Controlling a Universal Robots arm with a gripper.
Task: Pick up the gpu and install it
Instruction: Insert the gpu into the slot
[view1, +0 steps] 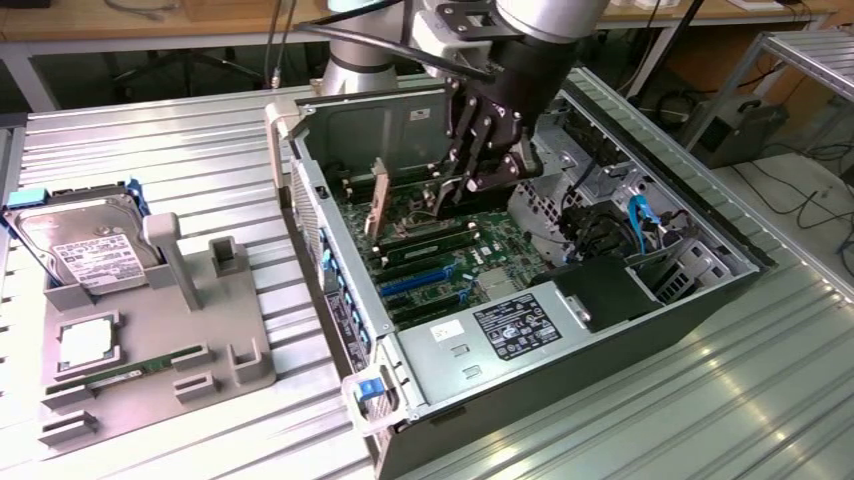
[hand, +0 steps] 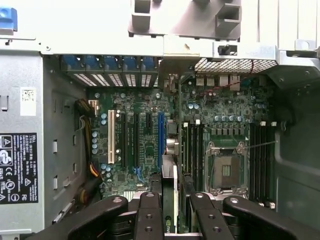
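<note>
1. Surface (view1: 160, 150): ribbed metal, carrying an open computer case (view1: 701, 215) and, toward the exterior view's left, a grey fixture tray (view1: 240, 335).
2. Case: side panel off, motherboard (view1: 461, 250) exposed, power supply (view1: 501, 330) at the near end.
3. Tray: holds a hard drive (view1: 87, 245) upright at the back and a memory stick (view1: 127, 372) lying near the front.
4. End effector (view1: 454, 200): lowered inside the case above the expansion slots (hand: 135, 140); inner fingers (hand: 150, 215) clamped together on a thin card.
5. Gpu (hand: 170, 205): seen edge-on between those fingers, just beside the blue slot (hand: 160, 137). Whether it touches the board cannot be told.
</note>
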